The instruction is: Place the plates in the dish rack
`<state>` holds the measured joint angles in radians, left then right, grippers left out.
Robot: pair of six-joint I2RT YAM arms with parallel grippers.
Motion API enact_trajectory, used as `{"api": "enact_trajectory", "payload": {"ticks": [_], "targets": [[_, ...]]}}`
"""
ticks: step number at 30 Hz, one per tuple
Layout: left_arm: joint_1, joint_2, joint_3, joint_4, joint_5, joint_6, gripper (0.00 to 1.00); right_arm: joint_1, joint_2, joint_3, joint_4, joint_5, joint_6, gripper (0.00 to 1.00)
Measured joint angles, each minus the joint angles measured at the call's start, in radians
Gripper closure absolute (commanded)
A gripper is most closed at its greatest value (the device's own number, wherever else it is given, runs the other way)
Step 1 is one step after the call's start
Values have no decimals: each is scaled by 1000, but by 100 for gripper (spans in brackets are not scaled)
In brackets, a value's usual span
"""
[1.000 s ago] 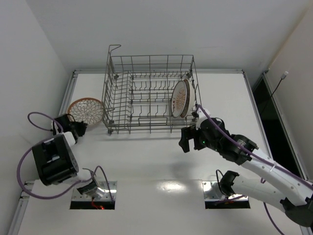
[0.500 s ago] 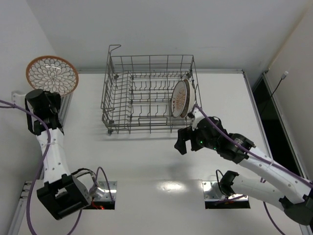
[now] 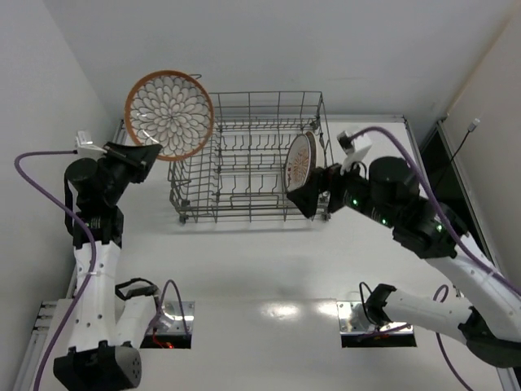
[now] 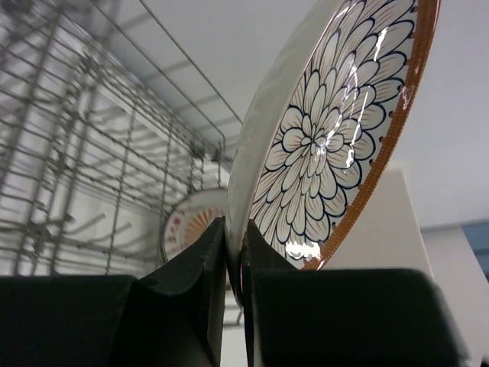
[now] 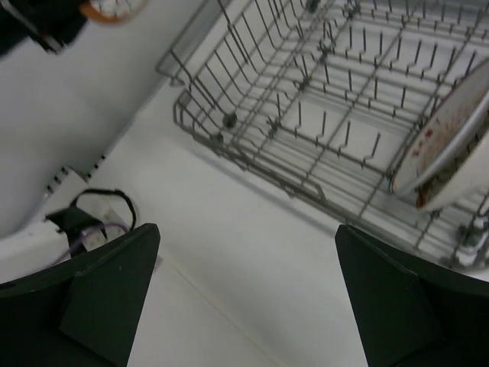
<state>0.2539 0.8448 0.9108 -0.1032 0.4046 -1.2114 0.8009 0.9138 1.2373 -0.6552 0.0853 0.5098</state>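
Flower-patterned plate: I see it held upright in the air above the far left corner of the dish rack, its lower rim pinched between the closed fingers of my left gripper. Two other plates stand on edge, leaning together, among the tines at the rack's right end. My right gripper hangs over the rack's near right corner, jaws spread wide, holding nothing and touching nothing.
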Motion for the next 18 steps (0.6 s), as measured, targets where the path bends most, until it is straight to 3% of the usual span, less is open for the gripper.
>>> {"api": "enact_trajectory", "payload": {"ticks": [3, 7, 11, 18], "targets": [[-92, -49, 2, -43, 30, 20, 100, -26, 108, 119, 50, -27, -14, 0], [-246, -87, 24, -135, 9, 70, 100, -111, 196, 130, 72, -71, -21, 0], [-364, -71, 37, -184, 14, 110, 100, -238, 274, 134, 100, -218, -21, 0], [-546, 40, 50, -270, -63, 174, 100, -445, 296, -85, 324, -537, 101, 2]]}}
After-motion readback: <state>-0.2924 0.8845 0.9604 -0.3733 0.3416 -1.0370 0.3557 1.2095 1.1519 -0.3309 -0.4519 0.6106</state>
